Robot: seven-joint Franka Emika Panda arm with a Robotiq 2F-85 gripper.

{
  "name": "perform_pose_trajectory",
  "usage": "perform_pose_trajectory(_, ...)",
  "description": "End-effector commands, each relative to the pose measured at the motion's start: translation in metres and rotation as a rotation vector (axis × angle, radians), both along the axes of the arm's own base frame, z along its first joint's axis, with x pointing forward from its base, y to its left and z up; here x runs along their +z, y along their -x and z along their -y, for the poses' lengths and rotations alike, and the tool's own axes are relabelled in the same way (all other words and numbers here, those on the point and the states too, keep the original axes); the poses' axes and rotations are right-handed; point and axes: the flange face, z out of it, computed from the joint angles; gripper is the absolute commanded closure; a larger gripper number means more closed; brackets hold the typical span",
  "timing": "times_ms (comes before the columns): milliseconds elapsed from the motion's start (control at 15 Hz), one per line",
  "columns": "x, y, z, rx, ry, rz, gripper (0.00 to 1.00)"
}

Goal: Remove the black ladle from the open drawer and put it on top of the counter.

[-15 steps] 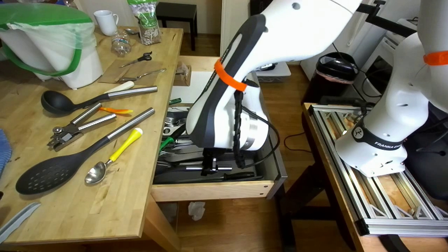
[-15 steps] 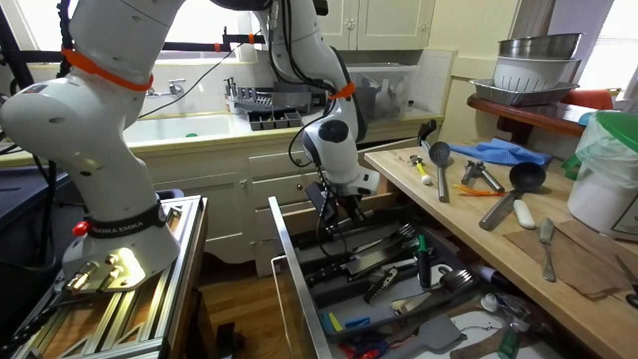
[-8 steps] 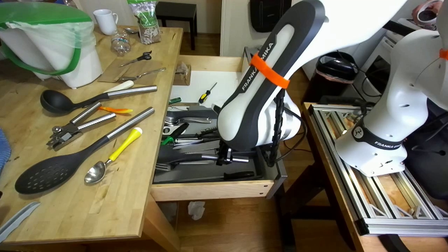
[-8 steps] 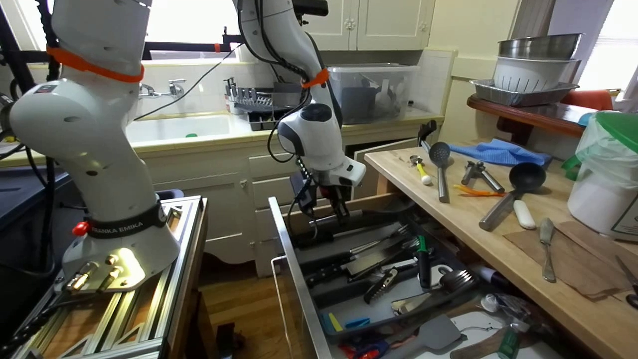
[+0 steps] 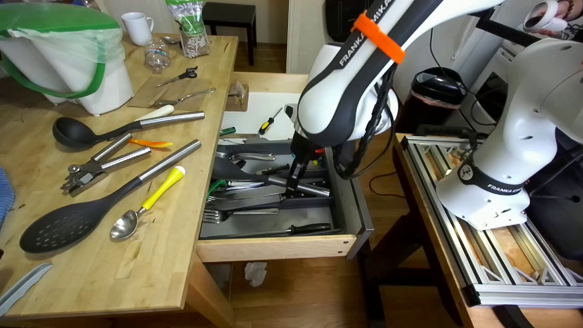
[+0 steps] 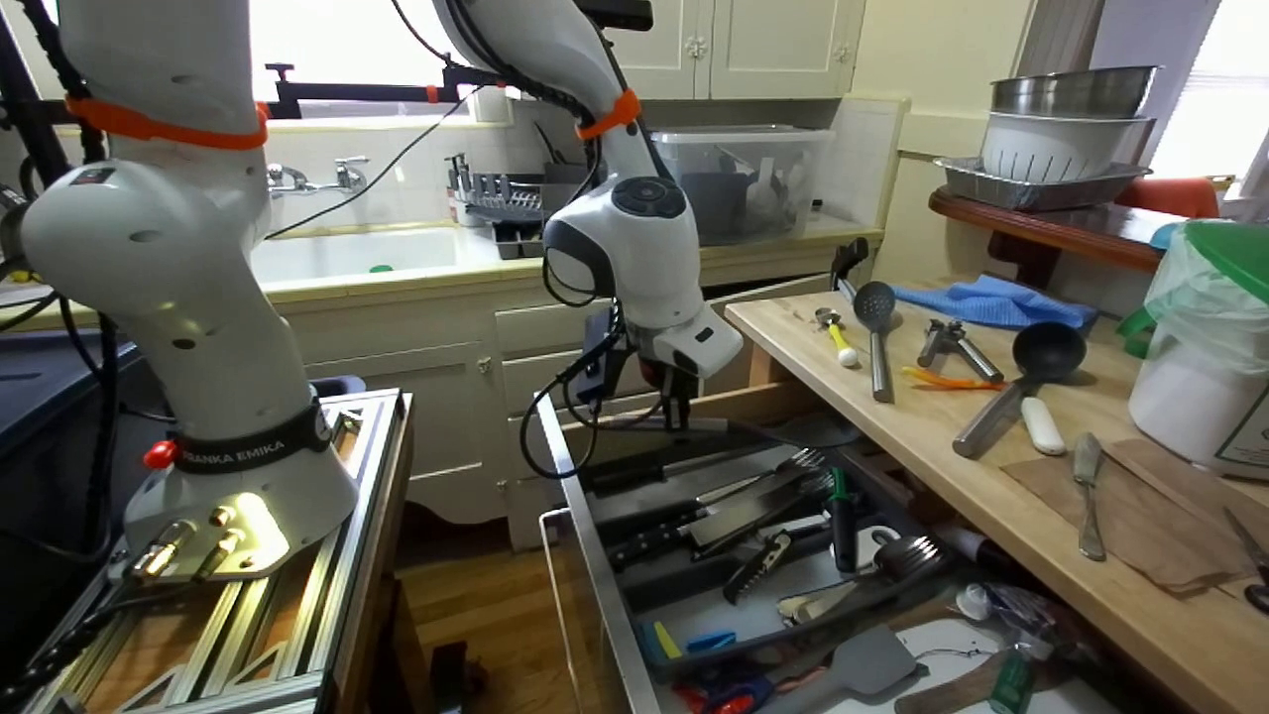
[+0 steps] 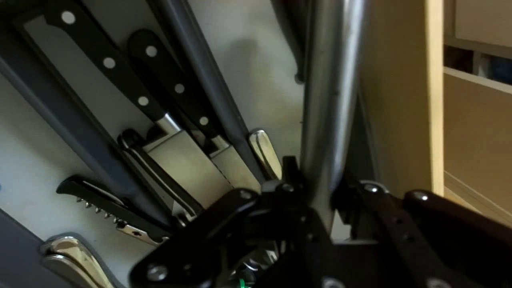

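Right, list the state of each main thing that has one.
Drawer: open
Held utensil: gripped by its metal handle, not yet on the counter
Pincer: shut on that handle
Slotted spoon: lying on the counter
Can opener: handles spread
Scissors: shut
Bin lid: on
Cloth: crumpled
Upper cabinet: shut

In an exterior view I see 1 wide window (image 6: 327, 40) at upper left and 1 narrow window (image 6: 1219, 99) at upper right burnt out to white. Yellowish glare sits on the robot base (image 6: 253, 535), lower left. In an exterior view the counter (image 5: 150, 255) looks bright and sharp, shaded at the left edge. My wrist feed is dimmer: the gripper (image 7: 319, 176) goes nearly black at bottom, the metal handle (image 7: 332, 92) carries a glossy streak, and a soft-edged shadow darkens the tray floor (image 7: 256, 72), upper middle.
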Motion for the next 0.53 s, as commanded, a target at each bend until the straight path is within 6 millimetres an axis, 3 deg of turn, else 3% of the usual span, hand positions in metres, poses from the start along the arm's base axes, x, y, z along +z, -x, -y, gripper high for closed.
perform_pose_trajectory(0,0.042,-0.007,0.007,-0.146,-0.133,0.013,0.94)
perform_pose_trajectory(200,0.061,-0.008,-0.001,-0.222,-0.26,-0.003,0.94)
perform_pose_trajectory(467,0.052,-0.002,-0.01,-0.295,-0.454,-0.072,0.94)
